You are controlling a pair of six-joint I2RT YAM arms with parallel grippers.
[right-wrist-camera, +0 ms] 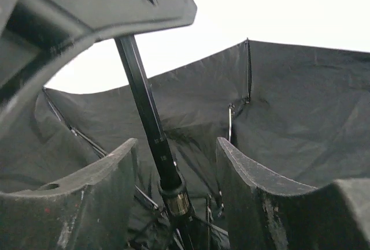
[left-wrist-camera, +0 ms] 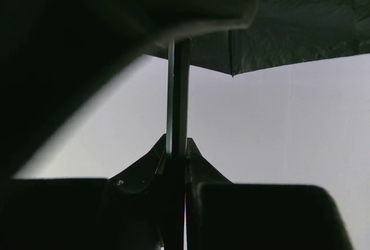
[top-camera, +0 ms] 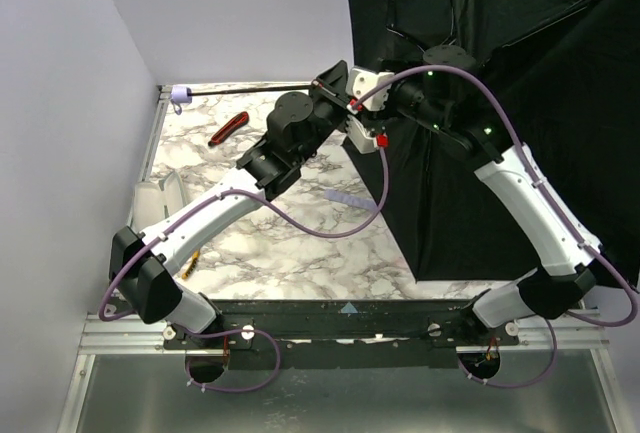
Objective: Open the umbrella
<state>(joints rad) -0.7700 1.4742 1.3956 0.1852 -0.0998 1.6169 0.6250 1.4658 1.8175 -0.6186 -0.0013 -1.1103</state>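
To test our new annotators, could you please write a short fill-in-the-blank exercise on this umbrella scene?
1. The umbrella shows its ____ lining.
2. The left end effector is shut on the umbrella's ____.
3. The right end effector, gripping nothing, is ____.
Missing words: black; shaft; open.

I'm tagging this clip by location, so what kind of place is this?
Probably a robot lab test cell: left arm and right arm bolted to a metal frame, marble-patterned tabletop, plain pale walls boxing it in.
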